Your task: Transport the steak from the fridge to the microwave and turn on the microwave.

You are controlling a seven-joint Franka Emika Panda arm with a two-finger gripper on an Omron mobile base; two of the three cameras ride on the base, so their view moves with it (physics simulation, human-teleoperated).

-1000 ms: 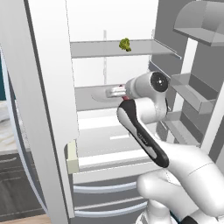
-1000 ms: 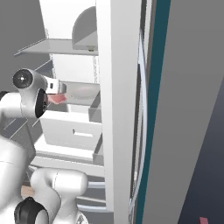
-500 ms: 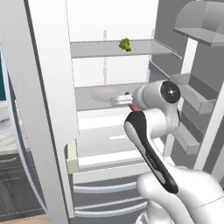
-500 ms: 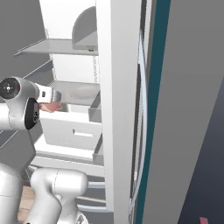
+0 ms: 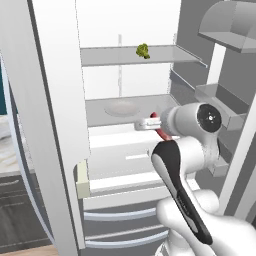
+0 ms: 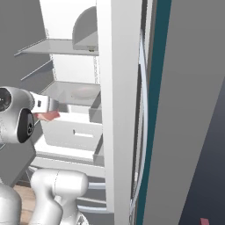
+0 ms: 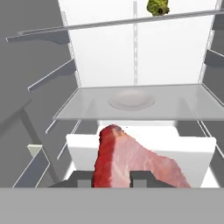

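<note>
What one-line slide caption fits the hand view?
Gripper shut on the steak, facing the open fridge shelves.

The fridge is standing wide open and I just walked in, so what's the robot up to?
The white robot arm's gripper is shut on the flat pink-red slab of raw steak, held in front of the tall white fridge, outside its pale grey shelves. A small green leafy vegetable sits on the upper shelf. The steak hasn't reached the microwave yet.

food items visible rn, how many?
2. The steak is clamped in the tool, out in front of the white drawer. The green vegetable sits on the top shelf. More may be hidden.
</note>
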